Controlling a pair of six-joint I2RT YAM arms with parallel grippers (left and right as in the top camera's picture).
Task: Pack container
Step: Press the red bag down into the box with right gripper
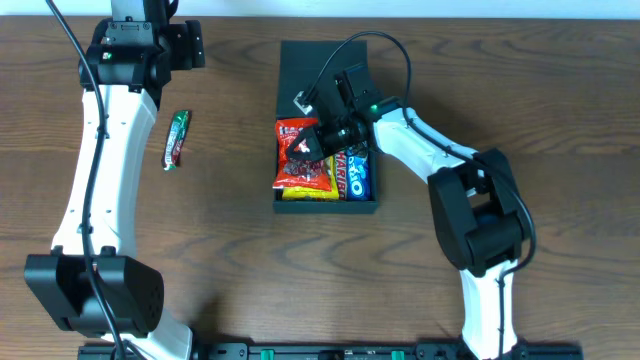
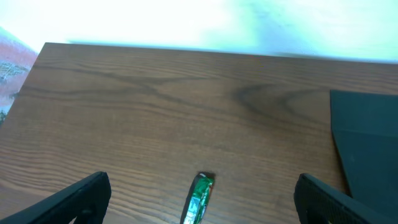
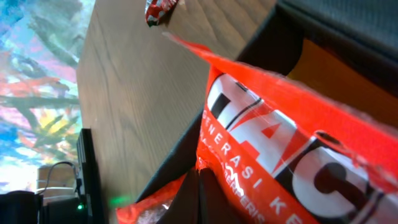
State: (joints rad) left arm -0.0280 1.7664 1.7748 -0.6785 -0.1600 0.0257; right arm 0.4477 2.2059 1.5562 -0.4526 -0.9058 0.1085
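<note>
3 packets at least show in the container [image 1: 330, 207], which sits mid-way along the bench [image 1: 230, 260] with its flap lid back: red bag [image 1: 303, 160], blue Oreo pack [image 1: 358, 175] and a yellow one beneath. Seating the red bag looks like the current step. The right gripper [image 1: 335, 135] is at its corner; pinching or free, I cannot tell. The left gripper [image 1: 188, 45] hangs spread and empty. 1 green packet [image 1: 177, 138] remains outside, likely next, needing a descent across its width.

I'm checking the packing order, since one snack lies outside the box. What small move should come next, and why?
Probably lower the left gripper onto the green bar: its jaws stand open with the bar lined up between them on the table, outside the container, while the right gripper is occupied at the red packet inside.
</note>
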